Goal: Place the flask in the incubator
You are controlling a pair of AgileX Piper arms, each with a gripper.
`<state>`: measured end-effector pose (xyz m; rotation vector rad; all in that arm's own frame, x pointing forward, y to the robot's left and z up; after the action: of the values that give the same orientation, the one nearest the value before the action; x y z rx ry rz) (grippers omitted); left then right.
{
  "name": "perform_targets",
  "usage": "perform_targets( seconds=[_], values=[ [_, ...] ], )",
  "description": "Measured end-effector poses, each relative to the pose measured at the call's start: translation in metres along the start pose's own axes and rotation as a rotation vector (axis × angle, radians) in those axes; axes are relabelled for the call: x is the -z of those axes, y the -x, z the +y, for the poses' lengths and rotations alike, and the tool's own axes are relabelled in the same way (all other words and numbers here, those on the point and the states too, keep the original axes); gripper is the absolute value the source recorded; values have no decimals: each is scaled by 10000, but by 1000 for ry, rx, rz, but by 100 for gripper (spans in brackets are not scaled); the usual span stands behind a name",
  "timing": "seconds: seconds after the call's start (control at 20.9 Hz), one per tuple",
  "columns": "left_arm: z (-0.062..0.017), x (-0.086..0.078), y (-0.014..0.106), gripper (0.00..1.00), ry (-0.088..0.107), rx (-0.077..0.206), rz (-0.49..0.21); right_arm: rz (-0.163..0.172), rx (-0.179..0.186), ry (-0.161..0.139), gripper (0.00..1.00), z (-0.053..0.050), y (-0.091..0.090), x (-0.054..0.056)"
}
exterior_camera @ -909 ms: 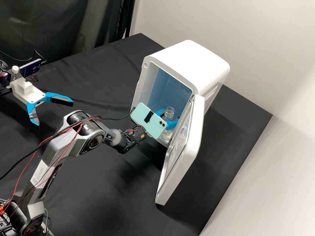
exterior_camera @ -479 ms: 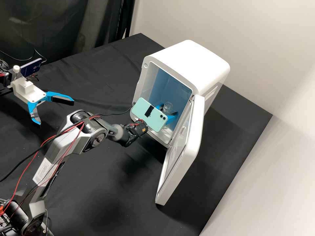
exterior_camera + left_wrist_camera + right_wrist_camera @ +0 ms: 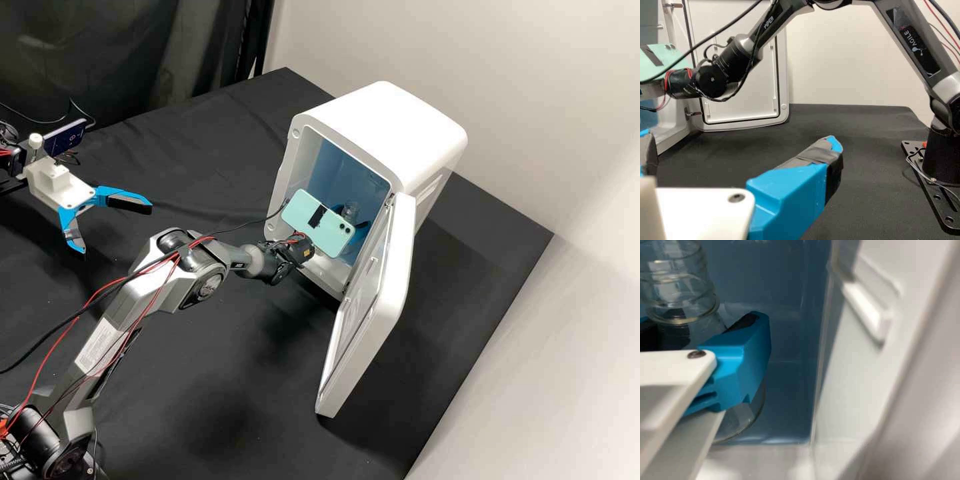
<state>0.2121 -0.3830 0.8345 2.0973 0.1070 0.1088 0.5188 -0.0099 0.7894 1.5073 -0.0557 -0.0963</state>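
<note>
The black bench point(image 3: 220, 153) was the biggest thing, and much of its top lay bare between the two arms. The white incubator point(image 3: 393, 133) stood near the bench's far right edge, close to the wall. Its door point(image 3: 370, 313) hung wide open on the right side of the opening, so the front of the box was free to go in. The inside was blue, with a lot of open room above the flask.

The right arm point(image 3: 180, 273) stretched from the near left corner across the bench and into the opening. A mint green phone point(image 3: 317, 222) sat on its wrist, just at the front rim of the box and close to the door's edge.

The right gripper point(image 3: 700, 332) was inside the box, clamped on the flask point(image 3: 677, 280). One blue finger point(image 3: 740, 360) pressed on the glass below the neck. The flask was upright, low in the box, with a strip of blue between it and the white edge on the door's side. One cannot tell if its bottom touched the floor.

The left gripper point(image 3: 110, 225) hung over the bench far to the left, well apart from the box, its fingers spread and holding nothing.
</note>
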Motion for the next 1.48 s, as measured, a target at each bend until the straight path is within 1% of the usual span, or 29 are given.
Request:
perform_targets(
  seconds=[0.1, 0.14, 0.19, 0.24, 0.34, 0.43, 0.48, 0.53, 0.67, 0.77, 0.86, 0.96, 1.05, 1.24, 1.48],
  values=[
    [2, 3, -12, 100, 0, 0, 0, 0, 2, -1, 0, 12, -40, 15],
    [2, 3, -12, 100, 0, 0, 0, 6, -4, -1, 0, 28, -63, 31],
    [2, 3, -12, 100, 0, 0, 0, 5, -2, -2, 0, 28, -89, 33],
    [2, 3, -12, 100, 0, 0, 0, -3, 9, -2, 0, 11, -117, 21],
    [2, 3, -12, 100, 0, 0, 0, -9, 19, -25, 0, 14, -155, 29],
    [2, 3, -12, 100, 0, 0, 0, -17, 29, -36, 0, 13, -187, 32],
    [2, 3, -12, 100, 0, 0, 0, -17, 30, -44, 0, 11, -206, 32],
    [2, 3, -12, 100, 0, 0, 0, -11, 24, -48, 0, 27, -220, 48],
    [-7, 9, -14, 100, 1, 3, 2, -18, 33, -48, 0, 9, -244, 34],
    [-11, 11, -16, 100, 2, 5, 3, -25, 41, -47, 0, -27, -251, 3],
    [-11, 11, -16, 100, 2, 5, 3, -36, 56, -47, 0, -83, -258, -31],
    [-11, 11, -16, 100, 2, 5, 3, -29, 50, -46, 0, -107, -263, -40],
    [-11, 11, -16, 100, 2, 5, 3, -24, 43, -46, 0, -110, -265, -39],
    [-11, 11, -16, 100, 2, 5, 3, -18, 49, -44, 0, -141, -265, -15],
    [-11, 11, -16, 100, 2, 5, 3, -9, 45, -37, 0, -151, -258, -11]
  ],
)
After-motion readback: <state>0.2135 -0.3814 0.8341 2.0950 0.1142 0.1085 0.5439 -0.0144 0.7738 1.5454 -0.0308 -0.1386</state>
